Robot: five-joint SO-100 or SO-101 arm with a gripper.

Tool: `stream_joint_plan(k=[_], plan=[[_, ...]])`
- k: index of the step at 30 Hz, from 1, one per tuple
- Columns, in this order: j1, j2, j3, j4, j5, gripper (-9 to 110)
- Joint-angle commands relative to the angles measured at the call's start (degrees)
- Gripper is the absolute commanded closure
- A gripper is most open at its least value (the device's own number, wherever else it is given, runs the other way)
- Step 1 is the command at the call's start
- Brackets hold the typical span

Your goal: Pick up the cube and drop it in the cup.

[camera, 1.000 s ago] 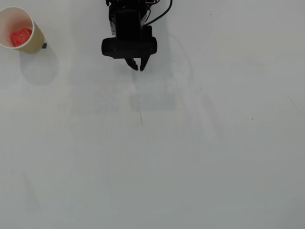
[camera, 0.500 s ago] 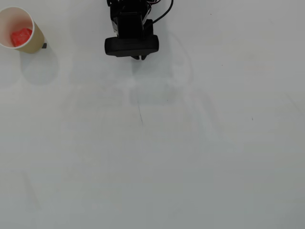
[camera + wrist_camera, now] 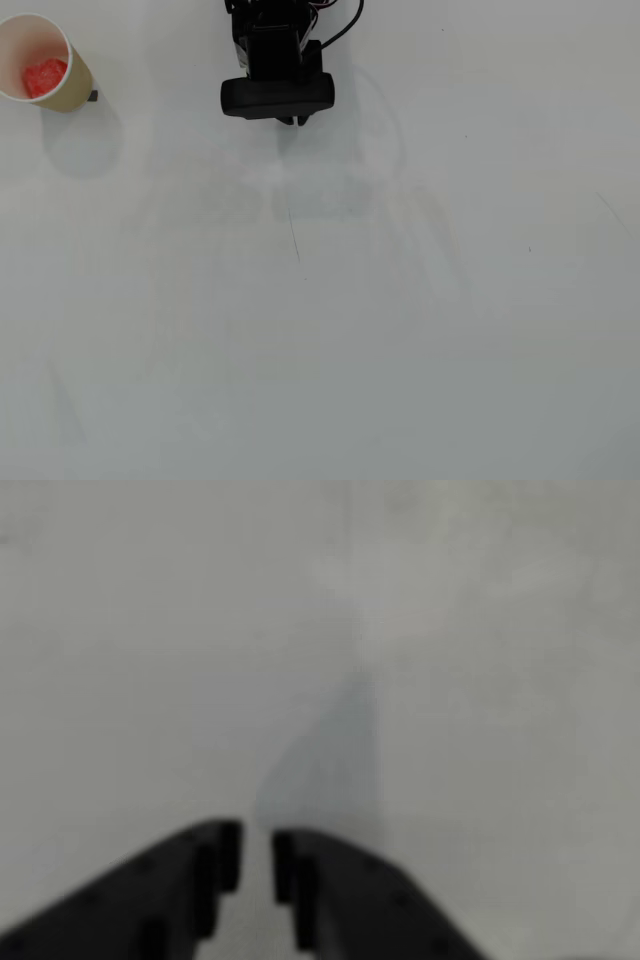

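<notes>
Up in the top-left corner of the overhead view: cup upright on the white table, cube already sitting down inside on the white bottom. Well off to the right along the top edge, black arm tucked back, cable looping off behind. Gripper nearly pressed together in the wrist view, just a thin sliver of gap between the fingers, pinching nothing. Plain blurry table ahead of the tips, faint shadow included.
</notes>
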Motion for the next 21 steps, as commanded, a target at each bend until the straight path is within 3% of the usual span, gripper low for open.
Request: stream_joint_plan(k=[1,21], plan=[[0.35,1.85,1.93,0.0,0.09,101],[3.69,1.85,1.93,0.0,0.0,101]])
